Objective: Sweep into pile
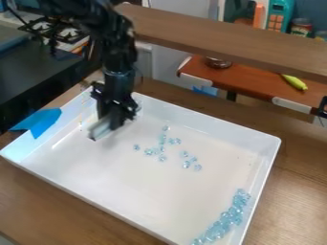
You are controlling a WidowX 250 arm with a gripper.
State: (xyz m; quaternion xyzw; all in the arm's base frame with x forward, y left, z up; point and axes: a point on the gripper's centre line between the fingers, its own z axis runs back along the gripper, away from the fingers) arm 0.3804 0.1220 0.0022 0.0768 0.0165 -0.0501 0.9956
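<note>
Your work surface is a brown wooden table [298,167], and a shallow tray [277,152] with raised walls covers much of it, its nearest corner cut by the lower edge of the view. Behind it, a wooden beam [223,38] crosses the view, with a reddish-brown shelf [252,82] beyond. The gripper [115,114] hangs over the far left part of the tray, close to the far corner, so you have walls near you on the left and at the back. The tray floor opens up toward the near side and the right. A piece of blue tape [43,123] lies over the left wall.

You have the gripper pinching a pale block [102,128], which juts down toward the near left; whether it touches the floor, you can't tell. The loose beads [161,145] lie to the right of the block and apart from it, scattered around the middle of the tray, with a looser few on their right side. The crowded beads [224,221] sit well apart from your gripper, in a long curved band along the right wall toward the near corner.

The beads are rounded, glassy and light blue, many of the crowded ones touching. Your tray is smooth, glossy white, with rounded corners; the table shows straight wood grain, and the block looks long and straight-edged.
</note>
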